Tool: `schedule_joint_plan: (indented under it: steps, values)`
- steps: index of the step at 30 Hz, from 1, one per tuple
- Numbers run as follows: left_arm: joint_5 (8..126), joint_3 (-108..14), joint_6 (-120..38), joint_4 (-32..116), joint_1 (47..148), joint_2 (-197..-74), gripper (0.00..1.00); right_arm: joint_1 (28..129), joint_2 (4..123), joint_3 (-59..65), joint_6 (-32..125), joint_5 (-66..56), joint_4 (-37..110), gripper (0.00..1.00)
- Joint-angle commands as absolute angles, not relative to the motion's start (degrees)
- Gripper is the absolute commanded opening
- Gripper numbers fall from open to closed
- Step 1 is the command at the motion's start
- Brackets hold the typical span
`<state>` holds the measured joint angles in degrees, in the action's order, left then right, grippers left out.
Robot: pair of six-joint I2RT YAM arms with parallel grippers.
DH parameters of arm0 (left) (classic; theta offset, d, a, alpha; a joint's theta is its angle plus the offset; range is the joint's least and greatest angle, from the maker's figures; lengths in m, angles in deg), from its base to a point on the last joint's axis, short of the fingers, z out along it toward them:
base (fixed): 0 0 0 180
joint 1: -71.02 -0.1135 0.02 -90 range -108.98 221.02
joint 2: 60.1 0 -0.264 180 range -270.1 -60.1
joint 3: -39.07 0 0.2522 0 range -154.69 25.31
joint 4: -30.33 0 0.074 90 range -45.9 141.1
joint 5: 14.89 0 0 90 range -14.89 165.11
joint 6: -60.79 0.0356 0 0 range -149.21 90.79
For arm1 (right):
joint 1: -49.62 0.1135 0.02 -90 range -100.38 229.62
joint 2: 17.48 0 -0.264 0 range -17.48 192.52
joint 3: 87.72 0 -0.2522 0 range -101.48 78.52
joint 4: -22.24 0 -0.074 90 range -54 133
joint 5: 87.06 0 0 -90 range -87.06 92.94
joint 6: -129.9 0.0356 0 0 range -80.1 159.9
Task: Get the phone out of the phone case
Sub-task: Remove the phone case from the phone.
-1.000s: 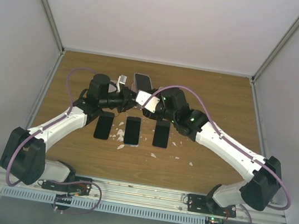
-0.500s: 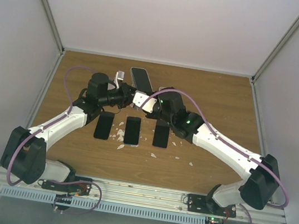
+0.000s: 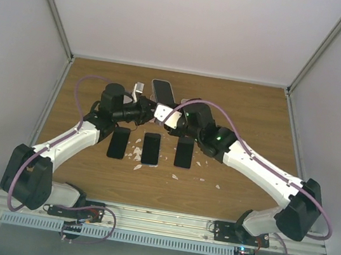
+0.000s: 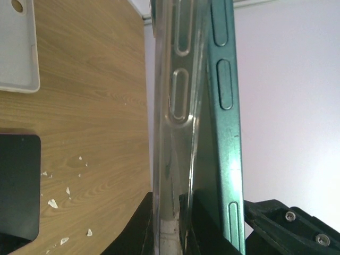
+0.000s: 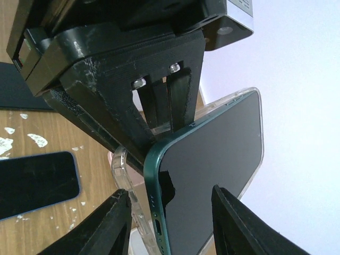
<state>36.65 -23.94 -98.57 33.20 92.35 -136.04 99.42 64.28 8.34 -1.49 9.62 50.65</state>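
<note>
The wooden worktop [image 3: 249, 114] carries three spare handsets [image 3: 150, 148] in a row, with white scraps [image 3: 135, 154] scattered among them. Above these the two arms meet, holding the phone [image 4: 226, 106] and its clear phone case [image 4: 175, 79] upright in the air, well off the wood.

The left pincer [image 4: 166, 234] is closed tight on the lower edge of the phone case. The right pincer [image 5: 169, 194] stands wide, one finger either side of the phone's lower end; whether it actually presses on it I cannot tell. The phone's green edge has already sprung away from the case at the bottom, but the two are close together at the top — so the peel looks roughly half done.

To finish cleanly, the left arm should hold the case fixed while the right one works the phone's seated end outward, away from the shell. A slow, steady pull is best — a jerk could flip the phone onto the wood.

Against half a second ago, the held pair has swung slightly rightward and stands a touch less slanted; the right arm's elbow has drifted outward too.
</note>
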Motion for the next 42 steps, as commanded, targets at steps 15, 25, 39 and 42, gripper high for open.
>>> schedule_joint_plan:
  steps: [15, 25, 39, 42]
  values:
    - [33.02, -24.32, -95.31, 31.0, 93.38, -135.5, 0.0, 97.69, 60.2, 4.33, 1.0, 3.16, 58.62, 0.43]
    - [32.66, -25.21, -95.69, 30.92, 93.51, -136.04, 0.0, 97.7, 61.93, 5.85, -0.46, 3.78, 58.1, 0.43]
    - [31.28, -25.41, -96.48, 29.68, 94.2, -136.03, 0.0, 97.78, 64.93, 7.73, -3.1, 9.88, 54.33, 0.45]
    - [30.82, -25.24, -97.16, 28.94, 94.59, -136.04, 0.0, 98.03, 65.12, 10.21, -5.88, 13.99, 49.41, 0.47]
